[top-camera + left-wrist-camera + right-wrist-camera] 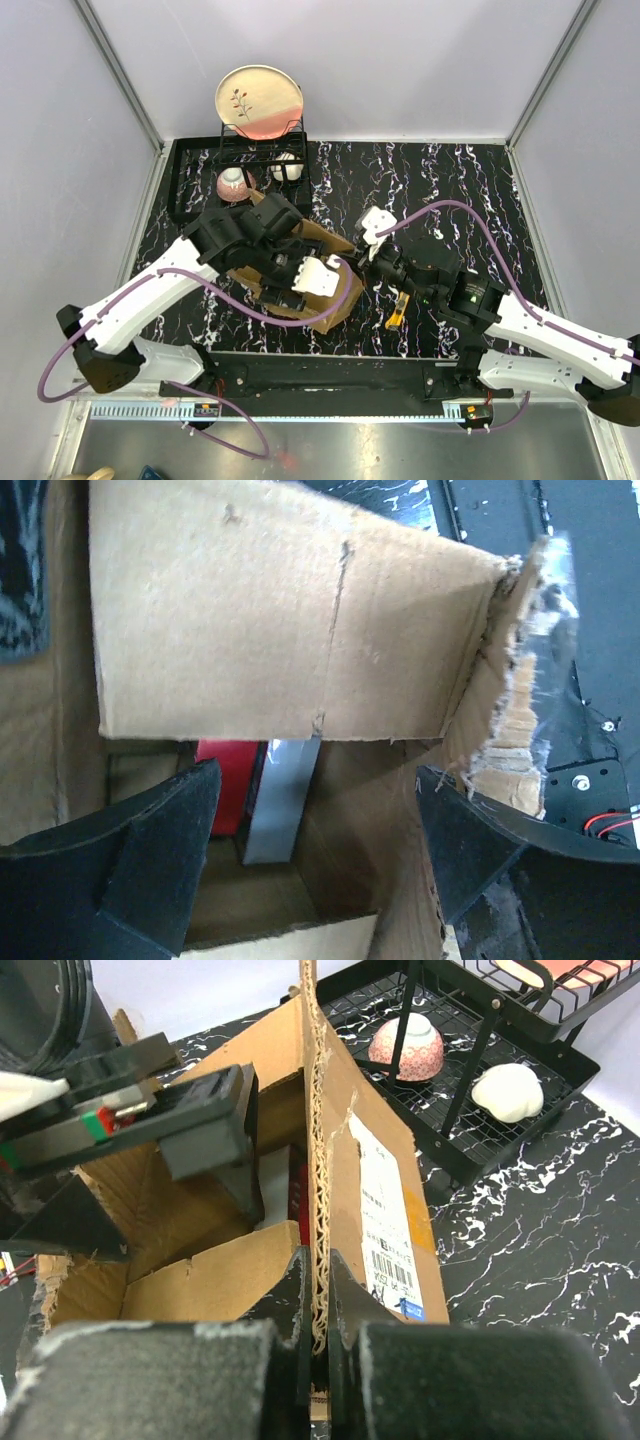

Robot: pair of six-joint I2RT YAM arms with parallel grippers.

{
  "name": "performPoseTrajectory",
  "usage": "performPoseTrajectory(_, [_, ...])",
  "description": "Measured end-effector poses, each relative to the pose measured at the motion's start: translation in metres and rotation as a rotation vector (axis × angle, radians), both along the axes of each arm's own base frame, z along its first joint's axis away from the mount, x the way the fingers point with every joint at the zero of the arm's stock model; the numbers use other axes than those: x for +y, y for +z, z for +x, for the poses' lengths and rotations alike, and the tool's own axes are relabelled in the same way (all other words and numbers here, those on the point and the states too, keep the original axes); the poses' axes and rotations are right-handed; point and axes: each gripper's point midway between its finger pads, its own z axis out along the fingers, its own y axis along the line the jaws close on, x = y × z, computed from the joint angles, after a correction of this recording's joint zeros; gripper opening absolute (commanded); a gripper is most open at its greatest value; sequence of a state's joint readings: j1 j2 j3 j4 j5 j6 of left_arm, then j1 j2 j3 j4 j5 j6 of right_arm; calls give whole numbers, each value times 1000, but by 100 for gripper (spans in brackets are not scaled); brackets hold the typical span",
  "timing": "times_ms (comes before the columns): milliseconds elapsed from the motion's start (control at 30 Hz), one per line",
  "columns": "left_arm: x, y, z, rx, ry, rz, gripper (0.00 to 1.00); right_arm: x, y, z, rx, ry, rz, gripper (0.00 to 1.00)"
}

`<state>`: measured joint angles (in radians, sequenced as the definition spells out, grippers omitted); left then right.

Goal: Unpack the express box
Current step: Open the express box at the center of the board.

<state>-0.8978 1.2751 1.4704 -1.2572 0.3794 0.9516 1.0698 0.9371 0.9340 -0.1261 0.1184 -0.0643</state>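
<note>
express box [345, 1150] open | right jaws pinch its flap | left jaws spread

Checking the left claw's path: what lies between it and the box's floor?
A red package and a grey slab, side by side inside the express box, seen in the left wrist view.

Top camera looks down; wrist cameras (close in) share the express box [372, 1165].
</note>
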Motion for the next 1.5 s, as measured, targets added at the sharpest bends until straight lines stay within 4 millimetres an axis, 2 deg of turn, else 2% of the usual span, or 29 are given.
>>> performPoseTrajectory(100, [-5,1,-3,6,-51,12,84,-1,-1,1,-14,2,-13,0])
performPoseTrajectory(267, [5,-4,-11,11,-67,27,84,-4,-4,3,-28,-10,-42,0])
performPoseTrajectory(533, [43,-54,-38,93,-36,133,82,-18,-8,18,-43,-115,-80,0])
performPoseTrajectory(767, [44,-74,-31,33,30,79,79,-23,-11,24,-9,-163,-63,0])
performPoseTrajectory(933, [40,-83,-25,22,90,54,76,-26,-36,29,89,-211,-21,0])
performPoseTrajectory(1000, [41,-88,-23,22,116,57,73,-27,-47,29,134,-235,-6,0])
performPoseTrajectory(1033, [42,-89,-20,7,132,56,67,-27,-49,31,151,-250,18,0])
performPoseTrajectory(1100, [45,-93,-13,-29,168,55,59,-27,-51,33,192,-276,71,12])
performPoseTrajectory(1267, [49,-93,13,-148,269,50,0,-33,-54,37,297,-337,149,27])
performPoseTrajectory(1300, [48,-91,18,-164,288,43,0,-34,-54,37,311,-344,157,38])
performPoseTrajectory(1367, [47,-86,28,-213,321,32,0,-39,-54,36,339,-359,165,52])
performPoseTrajectory(1400, [49,-85,32,-232,340,37,0,-42,-50,35,345,-367,175,67])
performPoseTrajectory(1467, [53,-82,40,-268,374,47,0,-47,-37,34,355,-380,199,80])
performPoseTrajectory(1500, [56,-80,44,-289,392,53,0,-48,-31,34,356,-382,211,99])
